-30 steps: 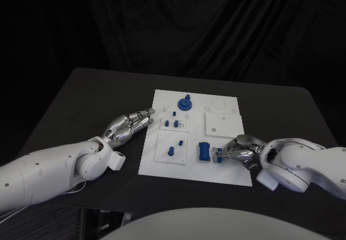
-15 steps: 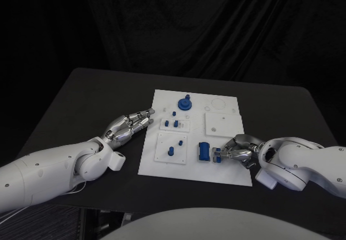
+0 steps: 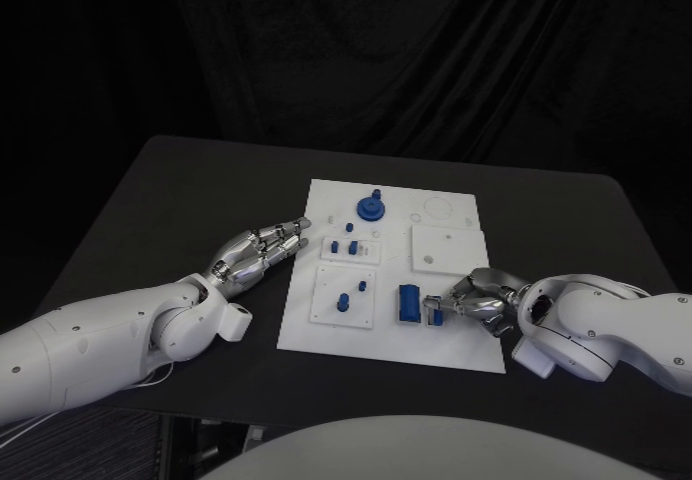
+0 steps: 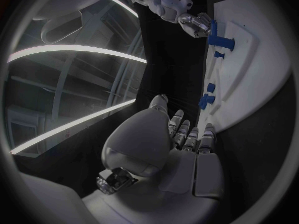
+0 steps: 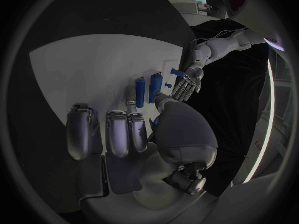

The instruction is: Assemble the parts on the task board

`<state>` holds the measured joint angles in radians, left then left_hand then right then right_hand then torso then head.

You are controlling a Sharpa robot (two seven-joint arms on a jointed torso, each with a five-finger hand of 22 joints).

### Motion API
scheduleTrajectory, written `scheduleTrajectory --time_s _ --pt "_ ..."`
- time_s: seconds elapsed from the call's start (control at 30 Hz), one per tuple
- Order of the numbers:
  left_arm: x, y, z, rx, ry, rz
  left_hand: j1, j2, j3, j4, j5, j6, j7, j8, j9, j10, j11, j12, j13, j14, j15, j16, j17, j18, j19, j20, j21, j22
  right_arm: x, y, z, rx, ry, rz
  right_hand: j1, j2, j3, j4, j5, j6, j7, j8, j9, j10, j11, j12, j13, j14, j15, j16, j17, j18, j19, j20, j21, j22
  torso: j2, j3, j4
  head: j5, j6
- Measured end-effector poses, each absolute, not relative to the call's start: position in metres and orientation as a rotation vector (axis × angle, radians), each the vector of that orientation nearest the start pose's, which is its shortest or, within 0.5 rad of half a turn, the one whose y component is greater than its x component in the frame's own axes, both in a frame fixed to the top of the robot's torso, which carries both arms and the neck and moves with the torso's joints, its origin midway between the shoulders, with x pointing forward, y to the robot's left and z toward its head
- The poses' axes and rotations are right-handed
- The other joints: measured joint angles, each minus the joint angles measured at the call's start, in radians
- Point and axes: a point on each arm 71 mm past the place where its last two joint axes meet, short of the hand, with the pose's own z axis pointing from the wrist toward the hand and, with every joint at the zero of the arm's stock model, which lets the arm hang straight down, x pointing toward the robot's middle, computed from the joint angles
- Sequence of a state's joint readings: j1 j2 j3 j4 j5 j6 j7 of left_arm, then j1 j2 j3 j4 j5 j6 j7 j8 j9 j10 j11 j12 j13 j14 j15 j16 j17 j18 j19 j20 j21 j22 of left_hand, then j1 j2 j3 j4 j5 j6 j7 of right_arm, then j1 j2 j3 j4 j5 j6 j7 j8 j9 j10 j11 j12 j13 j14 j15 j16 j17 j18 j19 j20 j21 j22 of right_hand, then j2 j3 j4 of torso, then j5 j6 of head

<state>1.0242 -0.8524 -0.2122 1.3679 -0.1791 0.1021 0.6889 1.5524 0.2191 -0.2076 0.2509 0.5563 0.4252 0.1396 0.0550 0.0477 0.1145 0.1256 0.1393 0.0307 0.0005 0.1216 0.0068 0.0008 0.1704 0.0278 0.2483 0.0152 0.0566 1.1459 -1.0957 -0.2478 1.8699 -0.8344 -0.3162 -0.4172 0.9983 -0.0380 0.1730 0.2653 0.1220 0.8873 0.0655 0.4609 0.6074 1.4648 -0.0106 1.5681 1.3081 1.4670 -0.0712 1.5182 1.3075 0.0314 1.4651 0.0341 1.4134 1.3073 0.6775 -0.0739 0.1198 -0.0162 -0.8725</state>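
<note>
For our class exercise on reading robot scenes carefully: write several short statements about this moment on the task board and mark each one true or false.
1. The task board is white. True.
2. The left hand holds a blue part. False: it holds nothing; its fingers lie stretched by the board's left edge.
3. The right hand is at the board's near right part, beside a blue block. True.
4. A round blue part stands near the board's far edge. True.
5. The table is white. False: it is black.

White task board [image 3: 447, 250] on a black tabletop [image 3: 188, 200], small blue parts [image 3: 371, 207] dotted across it, silver left hand [image 3: 260, 250], silver right hand [image 3: 476, 300], white arms [image 3: 87, 345]
</note>
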Motion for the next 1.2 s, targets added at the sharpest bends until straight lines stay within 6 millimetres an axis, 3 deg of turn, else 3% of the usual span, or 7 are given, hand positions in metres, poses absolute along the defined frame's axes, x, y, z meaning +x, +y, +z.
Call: scheduleTrajectory --time_s 0.1,0.33,0.53,0.7,1.07,1.13,1.2 --pt "0.4298 0.2411 -0.3052 -0.947 1.630 -1.799 0.000 0.000 0.000 0.000 0.000 0.000 0.000 0.000 0.000 0.000 0.000 0.000 0.000 0.000 0.000 0.000 0.000 0.000 0.000 0.000 0.000 0.000 0.3606 -0.2431 -0.2734 0.638 2.270 0.602 -0.022 0.006 -0.030 0.020 -0.021 0.000 0.000 0.007 0.001 0.000 0.000 0.000 0.000 0.000 0.000 0.000 0.000 0.000 0.000 0.000 0.000 0.000 0.000 -0.0003 -0.0005 0.001 0.000" --pt "0.4295 0.2412 -0.3056 -0.948 1.628 -1.801 0.000 0.000 0.000 0.000 0.000 0.000 0.000 0.000 0.000 0.000 0.000 0.000 0.000 0.000 0.000 0.000 0.000 0.000 0.000 0.000 0.000 0.000 0.3601 -0.2442 -0.2727 0.635 2.265 0.602 -0.066 0.027 -0.069 0.027 -0.042 0.005 -0.005 0.025 0.005 0.000 0.000 0.000 0.000 0.000 0.000 0.000 0.000 0.000 0.000 0.000 0.000 0.000 0.001 -0.0002 -0.0006 0.001 0.000" --pt "0.4293 0.2416 -0.3062 -0.949 1.627 -1.801 0.000 0.000 0.000 0.000 0.000 0.000 0.000 0.000 0.000 0.000 0.000 0.000 0.000 0.000 0.000 0.000 0.000 0.000 0.002 -0.002 0.000 0.001 0.3591 -0.2449 -0.2716 0.635 2.258 0.607 -0.094 0.054 -0.089 0.025 -0.014 0.019 -0.019 0.066 0.027 0.004 -0.004 0.000 0.000 -0.003 -0.004 0.000 0.000 0.000 0.000 0.000 0.000 0.000 0.001 -0.0002 -0.0006 0.002 0.000" --pt "0.4292 0.2420 -0.3065 -0.949 1.626 -1.802 0.000 0.000 0.000 0.000 0.000 0.000 0.000 0.000 0.000 0.000 0.000 0.000 0.000 0.000 0.000 0.000 0.000 0.000 0.002 -0.002 0.000 0.000 0.3589 -0.2455 -0.2707 0.636 2.248 0.613 -0.085 0.073 -0.105 0.024 0.006 0.023 -0.023 0.123 0.068 0.001 -0.013 0.000 0.000 -0.002 -0.013 0.004 0.000 0.000 0.000 -0.008 0.000 0.000 0.001 -0.0001 -0.0010 0.003 0.000" --pt "0.4291 0.2421 -0.3068 -0.949 1.625 -1.803 0.000 0.000 0.000 0.000 0.000 0.000 0.000 0.000 0.000 0.000 0.000 0.000 0.000 0.000 0.000 0.000 0.001 0.000 0.002 -0.002 0.000 0.000 0.3589 -0.2467 -0.2684 0.639 2.218 0.630 -0.071 0.087 -0.119 0.023 0.037 -0.004 -0.039 0.192 0.128 -0.001 -0.023 0.000 0.000 -0.002 -0.020 0.004 0.000 0.000 0.000 -0.015 0.004 0.000 0.001 0.0002 -0.0012 0.008 0.000" --pt "0.4290 0.2423 -0.3068 -0.949 1.625 -1.803 0.000 0.000 0.000 0.000 0.000 0.000 0.000 0.000 0.000 0.000 0.000 0.000 0.000 0.000 0.000 0.000 0.001 0.000 0.002 -0.002 0.000 0.000 0.3587 -0.2477 -0.2679 0.641 2.212 0.632 -0.045 0.094 -0.121 0.021 0.061 -0.020 -0.041 0.212 0.148 0.002 -0.027 0.000 0.000 -0.002 -0.020 0.004 0.000 0.000 0.000 -0.015 0.004 0.000 0.001 0.0001 -0.0012 0.008 0.000" --pt "0.4289 0.2424 -0.3068 -0.950 1.625 -1.803 0.000 0.000 0.000 0.000 0.000 0.000 0.000 0.000 0.000 0.000 0.000 0.000 0.000 0.000 0.000 0.000 0.001 0.000 0.003 -0.003 0.000 0.000 0.3582 -0.2492 -0.2670 0.643 2.204 0.634 0.000 0.085 -0.117 0.004 0.085 -0.027 -0.045 0.237 0.170 0.002 -0.027 0.000 0.000 0.000 -0.026 0.004 0.000 0.000 0.001 -0.015 0.004 0.000 0.001 0.0001 -0.0012 0.009 0.000"
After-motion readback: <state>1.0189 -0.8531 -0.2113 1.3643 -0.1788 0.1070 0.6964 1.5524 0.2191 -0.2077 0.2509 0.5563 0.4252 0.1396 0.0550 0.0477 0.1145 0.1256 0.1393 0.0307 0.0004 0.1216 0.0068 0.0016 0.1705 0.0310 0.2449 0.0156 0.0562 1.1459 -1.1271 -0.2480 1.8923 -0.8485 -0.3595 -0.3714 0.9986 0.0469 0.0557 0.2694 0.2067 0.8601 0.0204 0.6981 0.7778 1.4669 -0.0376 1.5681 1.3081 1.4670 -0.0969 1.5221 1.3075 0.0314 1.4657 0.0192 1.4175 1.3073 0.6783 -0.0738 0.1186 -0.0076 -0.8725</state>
